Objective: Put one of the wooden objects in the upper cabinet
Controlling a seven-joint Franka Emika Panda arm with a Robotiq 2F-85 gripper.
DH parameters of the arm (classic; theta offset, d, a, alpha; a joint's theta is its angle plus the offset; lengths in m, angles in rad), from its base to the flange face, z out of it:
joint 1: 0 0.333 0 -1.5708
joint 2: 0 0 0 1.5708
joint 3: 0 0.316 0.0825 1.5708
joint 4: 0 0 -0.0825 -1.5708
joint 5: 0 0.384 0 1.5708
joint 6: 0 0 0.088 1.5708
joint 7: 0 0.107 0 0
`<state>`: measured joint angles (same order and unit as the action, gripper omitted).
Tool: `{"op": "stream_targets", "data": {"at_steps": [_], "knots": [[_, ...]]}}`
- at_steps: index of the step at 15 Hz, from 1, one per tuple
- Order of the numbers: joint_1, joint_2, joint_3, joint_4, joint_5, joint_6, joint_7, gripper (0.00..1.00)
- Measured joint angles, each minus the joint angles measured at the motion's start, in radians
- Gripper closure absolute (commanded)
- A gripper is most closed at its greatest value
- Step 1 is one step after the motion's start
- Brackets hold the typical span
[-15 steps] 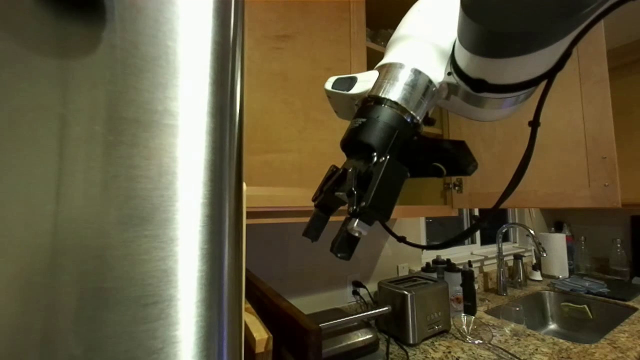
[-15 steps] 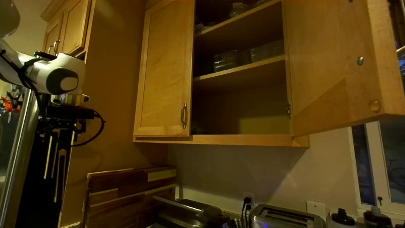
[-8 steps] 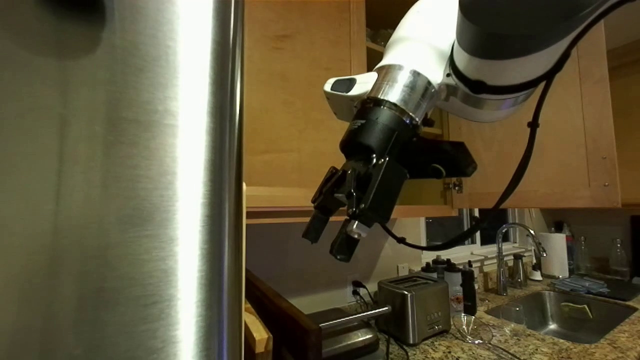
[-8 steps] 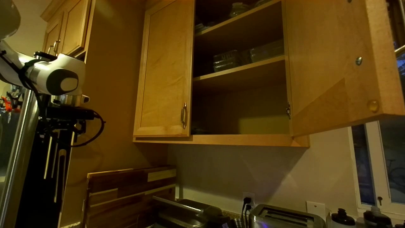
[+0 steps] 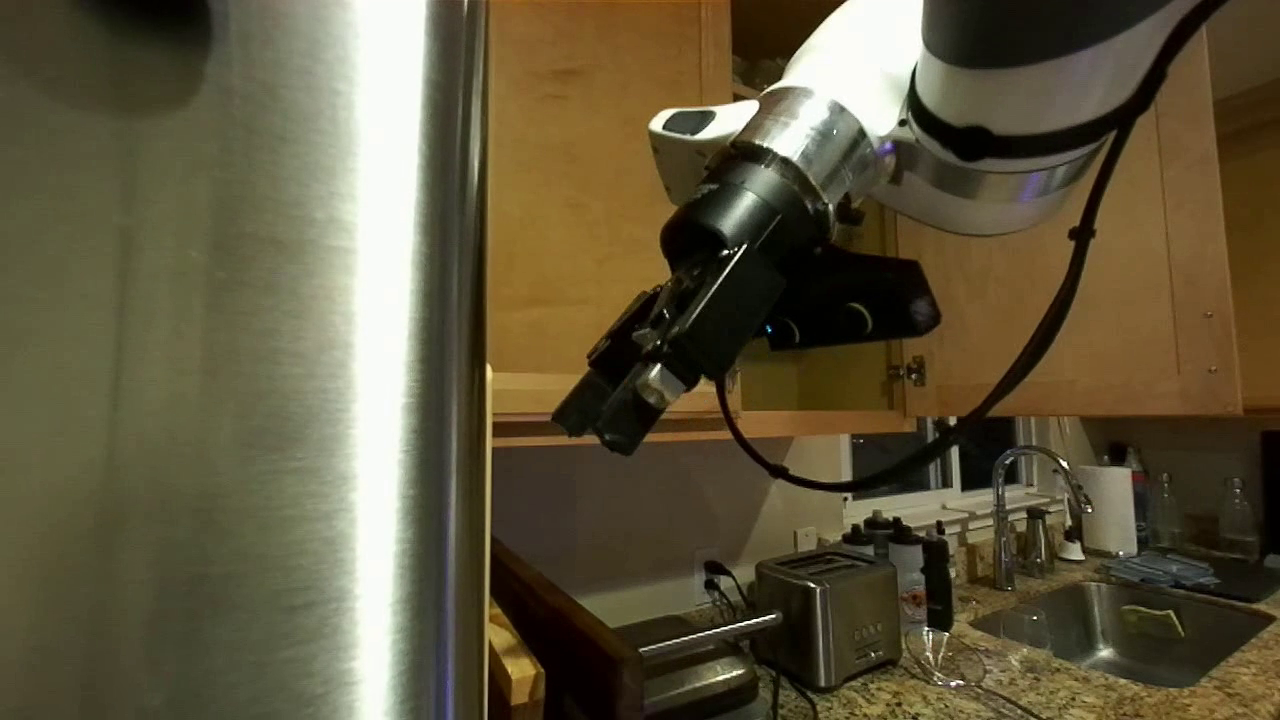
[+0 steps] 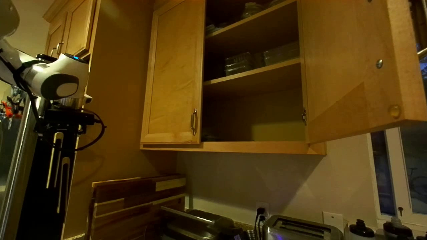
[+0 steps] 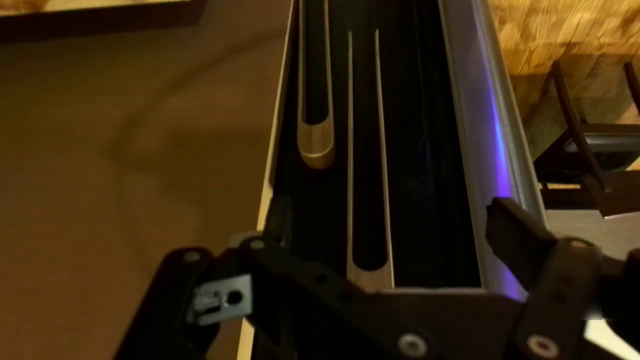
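The upper cabinet (image 6: 253, 147), honey oak, spans the centre and right of the frame in an exterior view, its left door (image 6: 173, 73) closed at centre left and its right door (image 6: 353, 66) swung out to the right edge, the inside exposed. The brushed-steel fridge (image 5: 250, 400) takes up the left of the frame in an exterior view. A dark upright panel (image 6: 40, 206) stands at the lower left in an exterior view. The white robot arm (image 5: 850, 75) slants from the upper right in an exterior view, in front of the cabinet. At the lower right there is the stainless-steel sink (image 5: 1110, 660). A striped wooden cutting board (image 6: 130, 203) stands on edge at the lower left in an exterior view, and a steel toaster (image 5: 830, 620) shows low in the frame in both exterior views. On the cabinet's middle shelf (image 6: 263, 69) are clear containers (image 6: 237, 65), too dim to make out. The gripper (image 7: 391, 220) has its jaws spread wide, the fingers (image 7: 520, 235) at lower left of centre and lower right in the wrist view. Between them, in that view, shows the rounded end of the nearer wooden tongs (image 7: 371, 279); whether they touch, I cannot tell. The farther wooden tongs (image 7: 316, 142) show at its upper centre. Both stand upright before the dark panel, rounded ends up, well apart from the cabinet.
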<state>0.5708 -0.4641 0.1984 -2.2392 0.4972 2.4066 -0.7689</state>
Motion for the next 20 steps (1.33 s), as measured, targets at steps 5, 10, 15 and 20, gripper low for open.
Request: {"op": "stream_targets", "data": {"at_steps": [5, 10, 15, 20], "knots": [[0.048, 0.038, -0.001, 0.0, 0.052, 0.123, -0.03, 0.0], [0.101, 0.083, -0.015, 0.0, 0.138, 0.188, -0.095, 0.18], [0.114, 0.089, -0.022, 0.0, 0.213, 0.21, -0.178, 0.54], [0.118, 0.077, -0.022, -0.01, 0.254, 0.219, -0.224, 0.81]]}}
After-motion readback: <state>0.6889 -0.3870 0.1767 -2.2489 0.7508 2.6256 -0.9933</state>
